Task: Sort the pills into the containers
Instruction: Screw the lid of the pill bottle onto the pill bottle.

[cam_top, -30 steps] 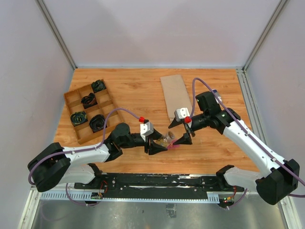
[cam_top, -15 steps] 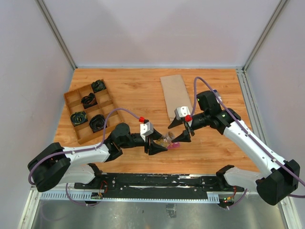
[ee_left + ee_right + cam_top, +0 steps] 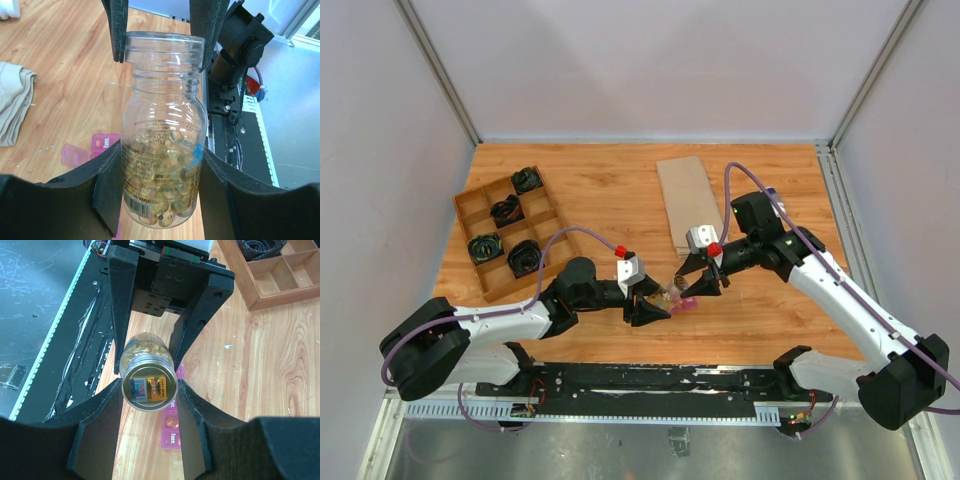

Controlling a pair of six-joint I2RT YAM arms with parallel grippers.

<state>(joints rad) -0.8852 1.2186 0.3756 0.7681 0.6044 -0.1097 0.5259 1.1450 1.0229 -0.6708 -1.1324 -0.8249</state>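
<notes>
A clear bottle full of yellowish pills is shut in my left gripper by its lower body. It hangs well above the table. My right gripper faces the bottle's mouth, which is covered by a printed seal. Its fingers press the rim from both sides. The containers, a magenta-pink strip, lie on the wood under the bottle, and one compartment holds pills. In the top view the strip peeks out between my left gripper and right gripper.
A brown wooden divided tray with black items stands at the left. A tan flat cloth lies at the back middle, also seen in the left wrist view. The black base rail runs along the near edge.
My right gripper has narrowed its jaws onto the bottle's mouth. The left gripper kept the bottle and barely moved.
</notes>
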